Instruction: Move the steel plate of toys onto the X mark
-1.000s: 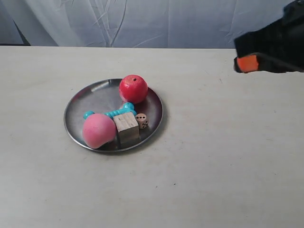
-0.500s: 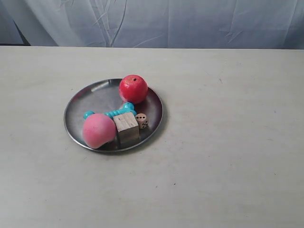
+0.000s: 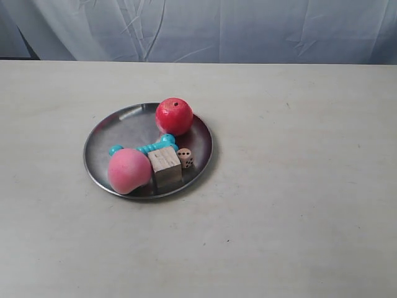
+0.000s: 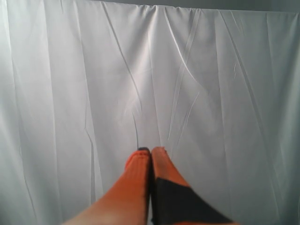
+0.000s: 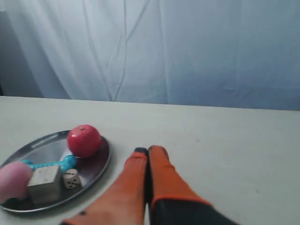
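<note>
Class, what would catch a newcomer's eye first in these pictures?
The shiny steel plate sits left of centre in the exterior view, a red ball at its far side, a pink foam ball at its near side. The orange right gripper hangs shut beside it.

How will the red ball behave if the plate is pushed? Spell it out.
The red ball is round and sits loose, so it will probably roll. The raised rim of the steel plate may contain it. The teal bone beside it might block it.
</note>
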Robot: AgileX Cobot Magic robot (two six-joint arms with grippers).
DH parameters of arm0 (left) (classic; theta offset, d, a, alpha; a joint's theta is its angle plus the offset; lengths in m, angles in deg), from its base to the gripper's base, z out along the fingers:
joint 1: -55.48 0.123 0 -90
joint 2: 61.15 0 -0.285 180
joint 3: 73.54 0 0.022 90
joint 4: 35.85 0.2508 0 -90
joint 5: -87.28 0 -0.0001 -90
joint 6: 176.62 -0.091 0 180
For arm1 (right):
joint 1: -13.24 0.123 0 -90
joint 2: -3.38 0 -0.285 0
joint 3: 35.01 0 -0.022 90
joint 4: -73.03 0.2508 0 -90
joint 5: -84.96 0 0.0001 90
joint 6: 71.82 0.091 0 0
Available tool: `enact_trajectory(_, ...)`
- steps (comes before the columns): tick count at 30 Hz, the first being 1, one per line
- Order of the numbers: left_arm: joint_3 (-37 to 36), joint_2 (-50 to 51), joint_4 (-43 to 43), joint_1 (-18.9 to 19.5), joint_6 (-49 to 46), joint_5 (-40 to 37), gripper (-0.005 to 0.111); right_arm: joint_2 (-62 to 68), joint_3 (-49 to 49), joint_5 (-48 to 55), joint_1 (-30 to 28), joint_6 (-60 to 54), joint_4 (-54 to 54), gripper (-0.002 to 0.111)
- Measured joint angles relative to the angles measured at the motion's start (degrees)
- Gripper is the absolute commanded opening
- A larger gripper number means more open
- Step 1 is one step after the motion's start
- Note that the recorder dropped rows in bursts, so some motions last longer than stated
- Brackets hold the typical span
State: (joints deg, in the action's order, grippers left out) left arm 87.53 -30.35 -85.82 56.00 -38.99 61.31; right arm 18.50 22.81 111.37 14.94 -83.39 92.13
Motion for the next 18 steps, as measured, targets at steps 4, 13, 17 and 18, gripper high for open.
enact_trajectory(4, -0.04, 0.0, 0.0, 0.0, 0.0, 0.0, 0.0, -4.83, 10.98, -6.26, -2.98, -0.1, 0.04, 0.0)
enact_trajectory(13, -0.04, 0.0, 0.04, 0.0, 0.0, 0.0, 0.0, -6.98, 19.13, -8.29, -4.78, -0.21, 3.66, 0.0)
enact_trajectory(17, -0.04, 0.0, 0.04, 0.0, 0.0, 0.0, 0.0, -6.98, 19.25, -6.01, -4.78, -0.21, 3.96, 0.0)
enact_trajectory(18, -0.04, 0.0, 0.04, 0.0, -0.1, 0.0, 0.0, -6.98, 19.25, -5.78, -4.78, -0.21, 4.01, 0.0)
